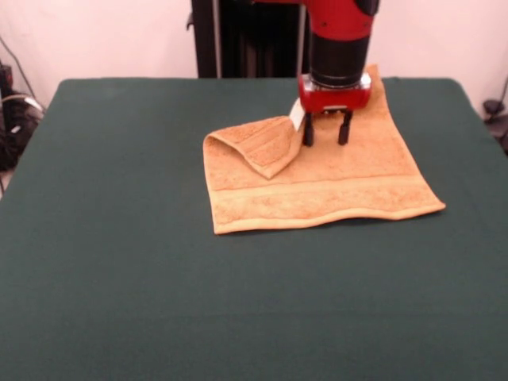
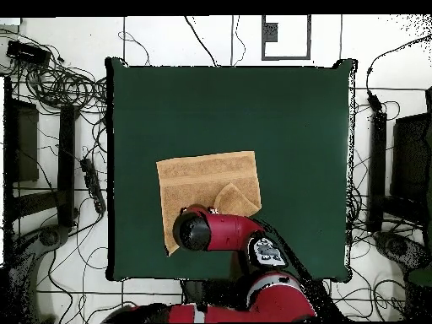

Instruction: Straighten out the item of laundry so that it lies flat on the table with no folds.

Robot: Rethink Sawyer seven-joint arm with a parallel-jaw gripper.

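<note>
The orange-tan towel (image 1: 333, 186) lies on the dark green table (image 1: 119, 238), right of centre towards the far side. Its far-left corner (image 1: 266, 143) is folded over onto the towel, and a small white tag (image 1: 296, 116) shows beside the fold. The rest lies mostly flat, with a border band along the near edge. My gripper (image 1: 326, 136) points down over the far part of the towel, just right of the folded corner; its fingers are open with nothing between them. In the overhead view the towel (image 2: 202, 181) shows the fold (image 2: 236, 200), and the arm (image 2: 219, 232) hides the gripper.
The robot's pedestal (image 1: 246, 40) stands behind the table's far edge. Cables and equipment (image 2: 59, 93) lie on the floor around the table (image 2: 287, 126). Green cloth stretches wide to the left of and in front of the towel in the front view.
</note>
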